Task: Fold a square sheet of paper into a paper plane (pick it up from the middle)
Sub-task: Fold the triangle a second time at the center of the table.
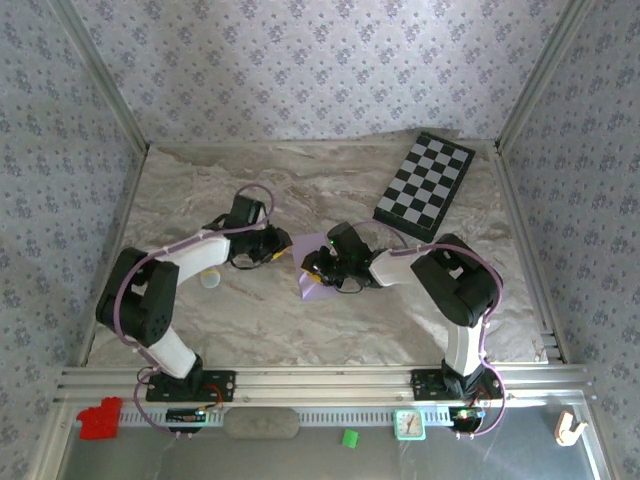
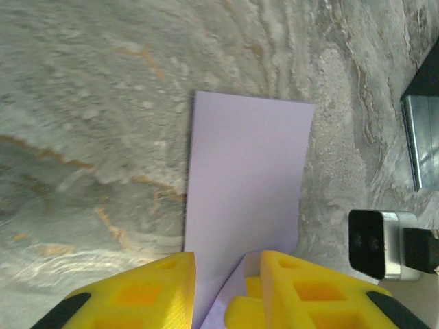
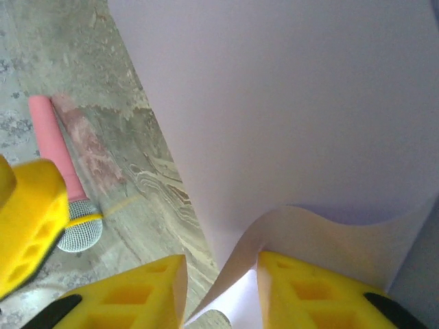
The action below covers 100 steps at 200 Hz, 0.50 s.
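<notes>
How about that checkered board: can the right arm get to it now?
Probably yes. The checkered board lies on bare table beyond the right gripper, nothing between them. But the lilac paper sits between its open fingers, so it should back off that first.

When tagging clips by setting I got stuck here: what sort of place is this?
Probably a robot test booth, not a home: two arms bolted to an aluminium rail at the edge of the table, wallpaper-patterned panels in a metal frame closing three sides, and a chequered board.
</notes>
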### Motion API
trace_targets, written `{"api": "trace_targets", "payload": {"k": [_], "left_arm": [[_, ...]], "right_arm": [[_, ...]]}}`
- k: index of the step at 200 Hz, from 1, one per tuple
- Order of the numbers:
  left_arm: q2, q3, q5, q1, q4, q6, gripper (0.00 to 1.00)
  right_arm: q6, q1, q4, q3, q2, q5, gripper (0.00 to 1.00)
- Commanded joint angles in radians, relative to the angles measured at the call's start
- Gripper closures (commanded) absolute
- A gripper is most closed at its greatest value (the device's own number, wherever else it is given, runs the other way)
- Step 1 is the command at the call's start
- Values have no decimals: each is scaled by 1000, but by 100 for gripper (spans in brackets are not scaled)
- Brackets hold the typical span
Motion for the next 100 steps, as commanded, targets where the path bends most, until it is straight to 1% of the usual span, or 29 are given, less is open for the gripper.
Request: {"api": "trace_targets", "payload": {"k": [1, 22, 43, 65, 85, 100], "left_arm": [[-64, -48, -26, 4, 15, -38, 68], [-103, -90, -16, 3, 38, -63, 68], [-127, -118, 2, -4, 69, -86, 69], [-126, -133, 17, -28, 97, -103, 75], [-110, -130, 19, -59, 103, -104, 79], [-86, -123, 24, -83, 109, -101, 83]], "right_arm": [[2, -4, -95, -6, 23, 14, 61], [2, -6, -99, -5, 22, 14, 57], [0, -6, -107, -6, 21, 16, 55], [-2, -8, -118, -9, 16, 21, 55], [-6, -6, -126, -10, 14, 27, 60], [-6, -6, -136, -10, 14, 29, 66]]}}
